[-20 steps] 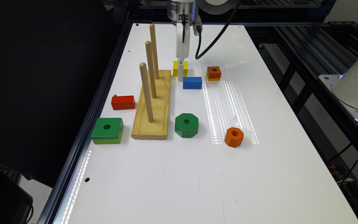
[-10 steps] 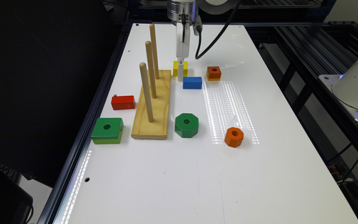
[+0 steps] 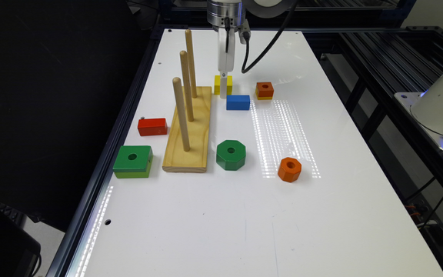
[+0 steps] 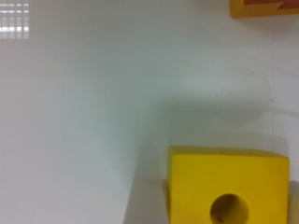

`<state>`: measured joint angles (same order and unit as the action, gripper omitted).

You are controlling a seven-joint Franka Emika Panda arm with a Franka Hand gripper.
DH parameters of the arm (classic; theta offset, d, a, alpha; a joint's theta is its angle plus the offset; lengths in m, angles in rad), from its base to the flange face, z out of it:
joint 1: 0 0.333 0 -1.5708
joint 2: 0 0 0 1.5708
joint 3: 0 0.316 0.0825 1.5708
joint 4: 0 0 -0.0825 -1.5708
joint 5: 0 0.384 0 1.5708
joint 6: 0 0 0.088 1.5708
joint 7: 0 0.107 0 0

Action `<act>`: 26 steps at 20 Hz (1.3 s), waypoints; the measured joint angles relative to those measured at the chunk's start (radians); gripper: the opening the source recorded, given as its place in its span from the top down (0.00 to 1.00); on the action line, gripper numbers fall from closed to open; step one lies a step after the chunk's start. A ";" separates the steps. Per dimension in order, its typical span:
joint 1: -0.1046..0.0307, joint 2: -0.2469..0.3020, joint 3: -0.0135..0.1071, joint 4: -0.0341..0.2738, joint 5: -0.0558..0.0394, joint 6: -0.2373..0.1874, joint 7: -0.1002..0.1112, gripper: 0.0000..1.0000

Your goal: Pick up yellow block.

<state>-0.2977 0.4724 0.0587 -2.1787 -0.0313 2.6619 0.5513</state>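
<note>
Up close, the wrist view shows the yellow block [image 4: 227, 185] and its round hole, while the exterior view shows the tool [image 3: 223, 86], grip not discernible, down at that block [image 3: 217, 84] far back on the bench [image 3: 244, 215], with the blue block [image 3: 238, 102] just nearer.
</note>
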 joint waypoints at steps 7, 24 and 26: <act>0.000 0.000 0.000 0.000 0.0000 0.000 0.000 0.00; 0.000 0.000 0.000 0.000 0.0000 0.000 0.000 1.00; 0.000 0.000 0.001 0.000 0.0000 0.000 0.000 1.00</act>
<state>-0.2979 0.4721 0.0592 -2.1788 -0.0313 2.6619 0.5513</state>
